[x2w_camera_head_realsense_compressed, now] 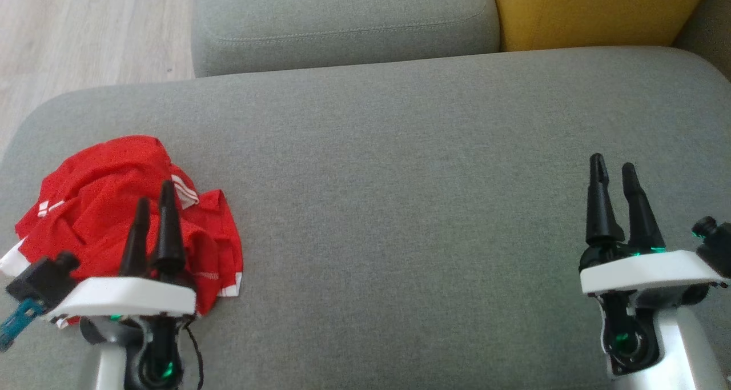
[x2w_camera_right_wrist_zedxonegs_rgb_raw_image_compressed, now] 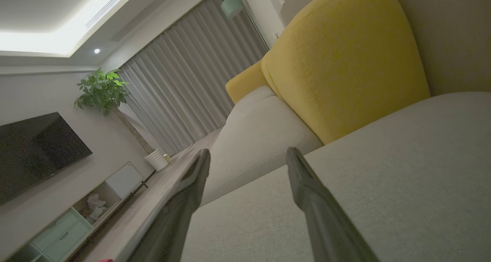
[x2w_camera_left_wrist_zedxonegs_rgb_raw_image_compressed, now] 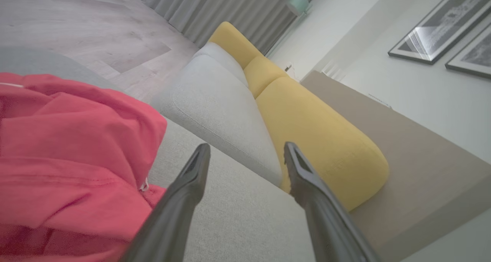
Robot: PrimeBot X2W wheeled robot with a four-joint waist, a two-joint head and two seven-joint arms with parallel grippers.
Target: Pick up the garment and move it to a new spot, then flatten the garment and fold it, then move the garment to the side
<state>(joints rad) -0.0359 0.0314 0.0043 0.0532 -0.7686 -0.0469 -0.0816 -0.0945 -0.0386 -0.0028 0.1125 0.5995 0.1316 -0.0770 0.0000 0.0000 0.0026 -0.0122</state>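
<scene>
Pointing forward, fully open, empty: left pincer (x2w_camera_head_realsense_compressed: 155,193) over crumpled garment (x2w_camera_head_realsense_compressed: 85,207) without clear long axis, right pincer (x2w_camera_head_realsense_compressed: 612,161) over sofa (x2w_camera_head_realsense_compressed: 400,207)

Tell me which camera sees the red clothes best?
The head view: the whole crumpled red garment lies on the cushion, partly behind the left hand. The left wrist view crops it to a close-up part; the right wrist view catches a red speck at its bottom edge.

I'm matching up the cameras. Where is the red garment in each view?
Head view: garment lower left, crumpled on the grey seat.
Left wrist view: garment on the left side.
Right wrist view: maybe the red sliver at bottom edge.
Shared landmark: yellow cushion.
</scene>
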